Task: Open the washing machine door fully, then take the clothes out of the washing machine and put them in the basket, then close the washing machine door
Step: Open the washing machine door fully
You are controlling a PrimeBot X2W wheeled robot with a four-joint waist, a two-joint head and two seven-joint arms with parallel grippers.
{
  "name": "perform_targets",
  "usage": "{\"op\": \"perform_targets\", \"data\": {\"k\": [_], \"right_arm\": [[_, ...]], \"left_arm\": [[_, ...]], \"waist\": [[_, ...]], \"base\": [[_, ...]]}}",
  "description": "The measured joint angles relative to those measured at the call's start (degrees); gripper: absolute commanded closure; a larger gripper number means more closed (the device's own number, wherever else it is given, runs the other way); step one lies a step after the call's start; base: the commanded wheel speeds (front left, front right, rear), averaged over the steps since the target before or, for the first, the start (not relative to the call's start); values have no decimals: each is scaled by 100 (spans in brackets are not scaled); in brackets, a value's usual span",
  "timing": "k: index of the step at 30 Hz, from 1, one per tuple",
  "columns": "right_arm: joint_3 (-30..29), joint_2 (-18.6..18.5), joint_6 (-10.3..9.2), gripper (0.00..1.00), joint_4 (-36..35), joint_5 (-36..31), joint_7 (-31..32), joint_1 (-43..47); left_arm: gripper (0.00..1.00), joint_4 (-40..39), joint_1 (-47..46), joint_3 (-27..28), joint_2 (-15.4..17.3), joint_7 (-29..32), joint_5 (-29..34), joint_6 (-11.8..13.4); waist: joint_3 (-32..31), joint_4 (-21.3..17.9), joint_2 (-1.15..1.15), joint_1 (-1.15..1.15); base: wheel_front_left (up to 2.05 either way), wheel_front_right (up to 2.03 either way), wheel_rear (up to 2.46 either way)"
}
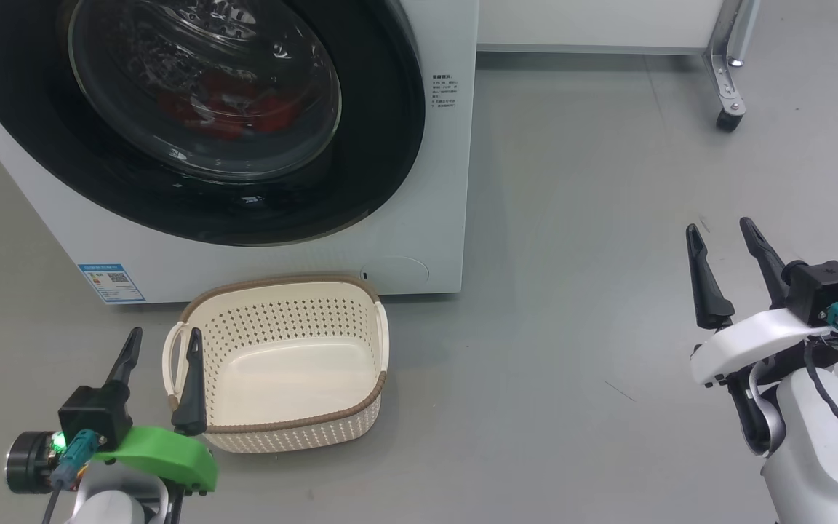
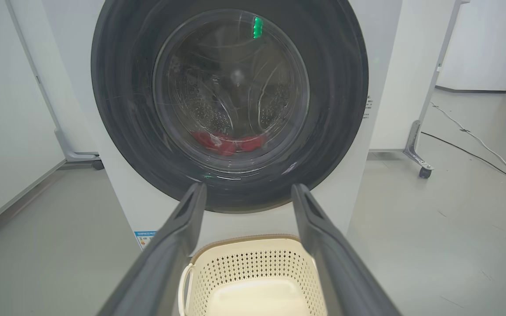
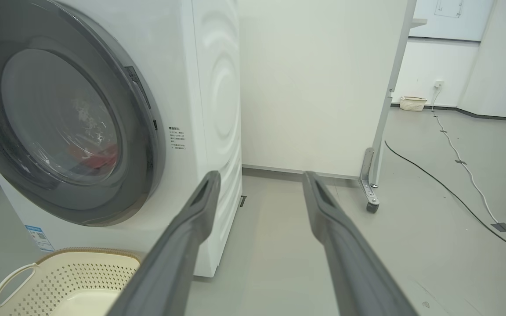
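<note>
At seven o'clock the left gripper [image 1: 164, 333] hangs wide open and empty beside the basket [image 1: 281, 282]; at four o'clock the right gripper [image 1: 719, 227], equally spread, holds nothing; the basket sits on the floor just below the washing machine door [image 1: 379, 145], probably to catch garments; at eleven o'clock that door is shut, the clothes [image 1: 222, 109] showing red through it.

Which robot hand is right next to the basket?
The left gripper, on the green mount: it hangs right beside the basket. The right gripper, on a white mount, is far off.
</note>
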Motion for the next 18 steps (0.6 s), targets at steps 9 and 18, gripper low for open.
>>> {"op": "perform_targets", "data": {"k": [9, 18], "right_arm": [[-425, 319, 148, 100, -137, 504, 0, -12], [-923, 699, 277, 100, -31, 1848, 0, -259]], "left_arm": [[0, -27, 0, 71, -22, 0, -85, -75], [0, -190, -15, 44, -42, 0, -132, -153]], "waist": [[63, 38, 0, 0], [316, 130, 0, 0]], "base": [[0, 0, 0], [0, 0, 0]]}}
